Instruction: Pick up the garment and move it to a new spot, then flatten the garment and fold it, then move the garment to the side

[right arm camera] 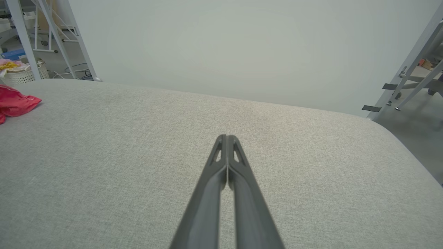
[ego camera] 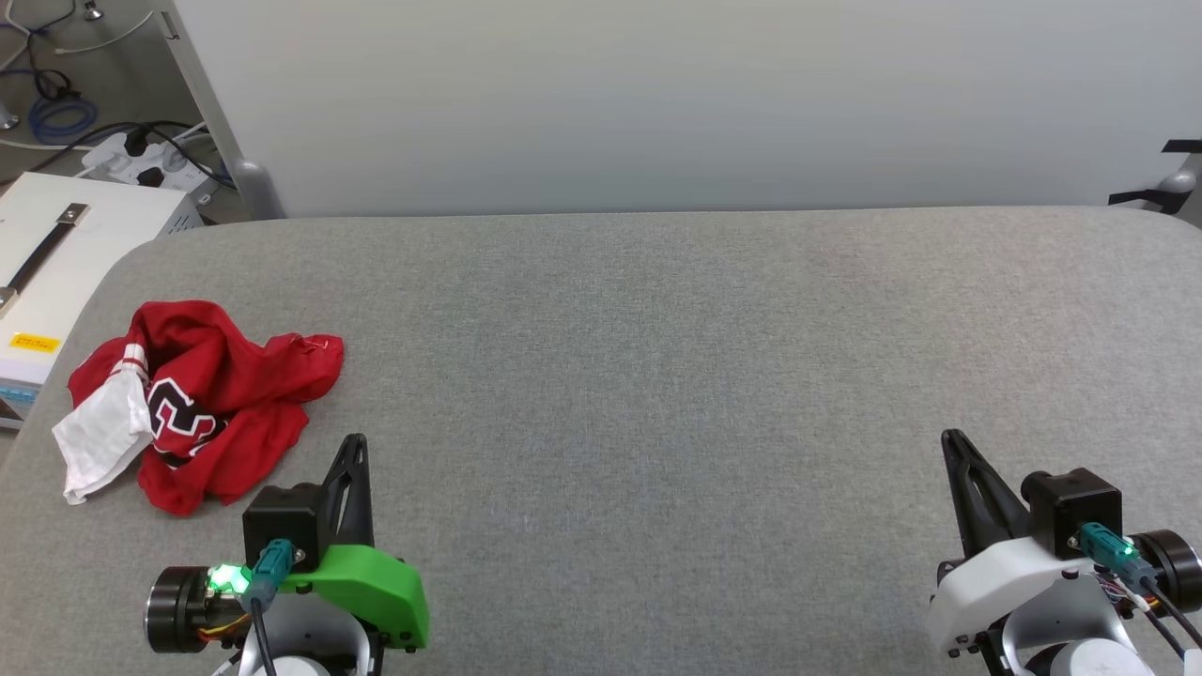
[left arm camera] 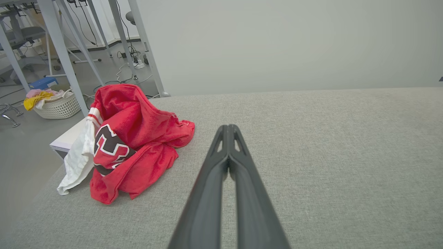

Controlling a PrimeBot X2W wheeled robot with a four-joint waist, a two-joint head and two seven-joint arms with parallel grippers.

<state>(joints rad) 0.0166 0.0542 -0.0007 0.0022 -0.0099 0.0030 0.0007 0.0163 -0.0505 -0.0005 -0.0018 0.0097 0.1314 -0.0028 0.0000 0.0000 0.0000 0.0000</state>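
**Crumpled shirt at the table's left edge**

The garment (ego camera: 202, 404) lies bunched in a heap on the grey table (ego camera: 657, 376), far to the left, one white sleeve hanging toward the edge. The left gripper (ego camera: 355, 441) sits just right of it, fingers pressed together, holding nothing. The right gripper (ego camera: 950, 437) rests well apart on the right, likewise closed and empty.

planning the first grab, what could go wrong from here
The garment lies bunched by the left edge of the table; a sideways drag might pull it off. The left pincer is shut beside it, so it could shove cloth unless opened first. Pinching one layer may leave it tangled.
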